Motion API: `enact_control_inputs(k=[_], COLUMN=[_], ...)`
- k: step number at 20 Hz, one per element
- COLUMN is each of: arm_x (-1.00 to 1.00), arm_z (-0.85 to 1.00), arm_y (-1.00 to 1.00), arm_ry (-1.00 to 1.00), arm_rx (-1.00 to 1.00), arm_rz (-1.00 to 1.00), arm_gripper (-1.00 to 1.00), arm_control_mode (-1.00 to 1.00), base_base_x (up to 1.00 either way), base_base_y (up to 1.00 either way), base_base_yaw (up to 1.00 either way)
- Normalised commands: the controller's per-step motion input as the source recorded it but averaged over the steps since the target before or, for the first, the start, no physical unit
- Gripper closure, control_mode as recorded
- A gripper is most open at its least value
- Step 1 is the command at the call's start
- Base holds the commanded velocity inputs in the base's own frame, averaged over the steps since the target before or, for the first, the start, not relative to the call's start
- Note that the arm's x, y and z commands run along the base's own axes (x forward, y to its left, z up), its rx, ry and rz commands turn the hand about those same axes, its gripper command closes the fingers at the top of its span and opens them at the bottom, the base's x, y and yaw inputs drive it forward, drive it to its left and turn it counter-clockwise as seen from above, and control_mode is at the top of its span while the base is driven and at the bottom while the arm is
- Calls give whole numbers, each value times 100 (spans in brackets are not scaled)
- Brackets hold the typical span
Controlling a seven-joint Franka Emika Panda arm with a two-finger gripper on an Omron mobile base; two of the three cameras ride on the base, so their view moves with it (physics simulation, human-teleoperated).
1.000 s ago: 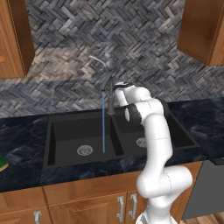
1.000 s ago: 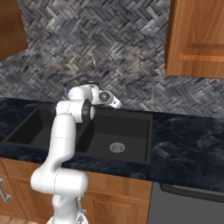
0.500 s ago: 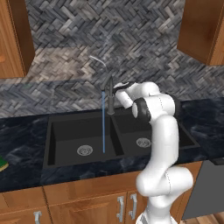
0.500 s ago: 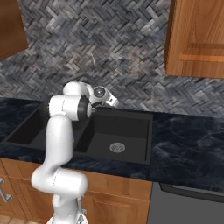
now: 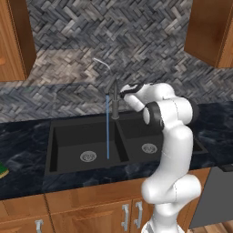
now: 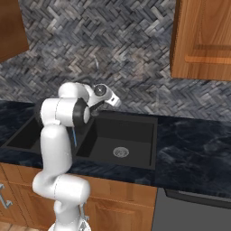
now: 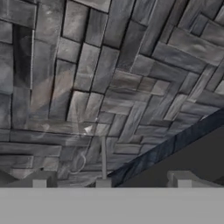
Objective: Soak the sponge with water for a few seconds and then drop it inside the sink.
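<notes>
The black double-basin sink [image 5: 68, 136] is set into the dark countertop. From its slim faucet [image 5: 114, 101] a thin blue stream of water [image 5: 107, 129] falls into the left basin. My gripper [image 5: 122, 92] hovers beside the top of the faucet, open and holding nothing. In the hand view the fingertips [image 7: 39, 179] stand wide apart, with the faucet's thin rod [image 7: 103, 159] between them against the backsplash. The sponge [image 5: 2, 171] lies on the countertop at the far left edge, green and yellow, far from the gripper. The gripper [image 6: 95, 107] hangs over the sink [image 6: 135, 133] divider.
Each basin has a round silver drain [image 5: 88, 156] [image 5: 149, 148]. A herringbone tile backsplash [image 5: 136, 45] rises behind the sink, with wooden wall cabinets [image 5: 214, 32] at the upper corners. The marbled countertop [image 6: 194, 149] runs to both sides, and a dark appliance [image 6: 194, 212] sits below it.
My arm's elbow has swung out to the right in the left base view, and the hand has turned a little by the faucet. Water runs throughout.
</notes>
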Motion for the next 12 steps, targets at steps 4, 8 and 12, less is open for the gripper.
enact_control_inputs(k=[4,8,12], arm_x=[0,0,-8], arm_z=[40,25,13], arm_y=[-24,-19,-8], arm_ry=[0,2,9], arm_rx=[1,0,0], arm_rz=[0,0,0], arm_gripper=[-100,-100,-100], arm_control_mode=[-100,-100,-100], base_base_x=[0,0,0], base_base_y=[0,0,0], base_base_yaw=[0,0,0])
